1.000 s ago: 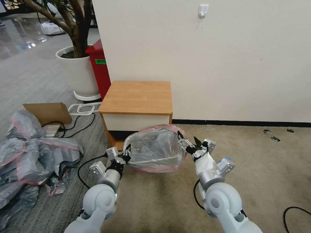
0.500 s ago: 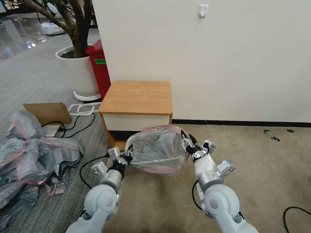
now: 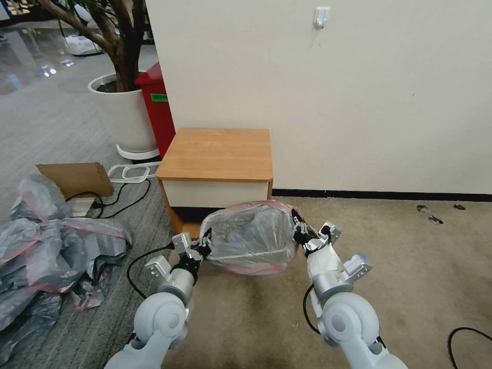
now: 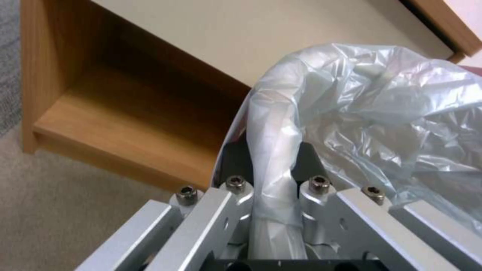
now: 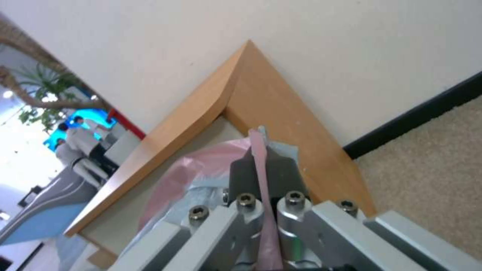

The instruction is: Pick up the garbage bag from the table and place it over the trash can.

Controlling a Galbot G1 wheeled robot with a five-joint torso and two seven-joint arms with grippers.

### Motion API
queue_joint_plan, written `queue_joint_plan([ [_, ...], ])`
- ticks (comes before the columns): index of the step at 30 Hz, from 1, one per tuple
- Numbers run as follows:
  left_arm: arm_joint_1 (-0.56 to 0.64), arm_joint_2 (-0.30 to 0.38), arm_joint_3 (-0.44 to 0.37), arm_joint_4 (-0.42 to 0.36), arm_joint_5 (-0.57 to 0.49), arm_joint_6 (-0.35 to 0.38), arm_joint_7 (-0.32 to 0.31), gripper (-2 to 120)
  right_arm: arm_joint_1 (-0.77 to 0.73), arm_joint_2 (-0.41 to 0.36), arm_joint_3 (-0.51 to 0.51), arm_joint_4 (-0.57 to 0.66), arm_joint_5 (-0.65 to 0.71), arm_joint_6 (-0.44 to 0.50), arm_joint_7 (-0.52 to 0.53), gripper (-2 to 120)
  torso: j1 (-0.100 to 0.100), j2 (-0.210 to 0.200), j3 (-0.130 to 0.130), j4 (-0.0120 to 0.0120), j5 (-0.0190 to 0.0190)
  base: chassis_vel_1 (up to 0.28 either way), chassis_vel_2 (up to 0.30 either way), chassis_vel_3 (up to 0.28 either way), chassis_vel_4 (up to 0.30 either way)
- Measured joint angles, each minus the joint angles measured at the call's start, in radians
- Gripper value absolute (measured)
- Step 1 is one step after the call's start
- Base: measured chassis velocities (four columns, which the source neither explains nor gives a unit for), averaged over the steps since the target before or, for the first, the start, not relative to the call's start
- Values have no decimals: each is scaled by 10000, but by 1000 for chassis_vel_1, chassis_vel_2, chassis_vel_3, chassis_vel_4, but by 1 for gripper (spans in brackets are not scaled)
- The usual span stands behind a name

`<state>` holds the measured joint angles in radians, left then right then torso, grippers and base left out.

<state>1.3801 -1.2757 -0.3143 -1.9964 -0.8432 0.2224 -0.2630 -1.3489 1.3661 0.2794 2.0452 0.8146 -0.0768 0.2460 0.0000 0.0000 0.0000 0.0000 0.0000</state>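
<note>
1. The garbage bag (image 3: 251, 238) hangs stretched between both grippers, in front of the table (image 3: 218, 154) and off its top surface, well above the carpet. The mouth with its pink band is spread sideways; the long axis runs left to right, from one arm to the other.
2. The trash can cannot be made out; the bag may be draped over something, but the plastic hides it. Which way the bag must travel cannot be told.
3. Left gripper (image 3: 201, 249): at the bag's left end. The left wrist view shows the jaws nearly closed, with a twisted rope of grey plastic (image 4: 273, 158) pinched between them.
4. Right gripper (image 3: 301, 234): at the bag's right end, touching the rim. The right wrist view shows the jaws closed tight on the thin pink band (image 5: 261, 158).
5. Both arms sit equally near, one on each end. Judgement: the film looks thin and could slip or tear under an uneven pull.
</note>
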Motion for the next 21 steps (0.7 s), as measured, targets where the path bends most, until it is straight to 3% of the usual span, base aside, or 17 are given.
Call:
queue_joint_plan([
  [10, 117, 26, -55, -104, -163, 13, 252, 7, 293, -307, 339, -455, 307, -877, 811, 0, 0, 0, 1, 0, 0, 0, 0, 0, 0],
  [21, -69, 2, -244, 41, -483, 36, 225, 7, -639, -574, 258, 937, 760, -1442, 1481, 0, 0, 0, 0, 0, -2, 0, 0, 0, 0],
])
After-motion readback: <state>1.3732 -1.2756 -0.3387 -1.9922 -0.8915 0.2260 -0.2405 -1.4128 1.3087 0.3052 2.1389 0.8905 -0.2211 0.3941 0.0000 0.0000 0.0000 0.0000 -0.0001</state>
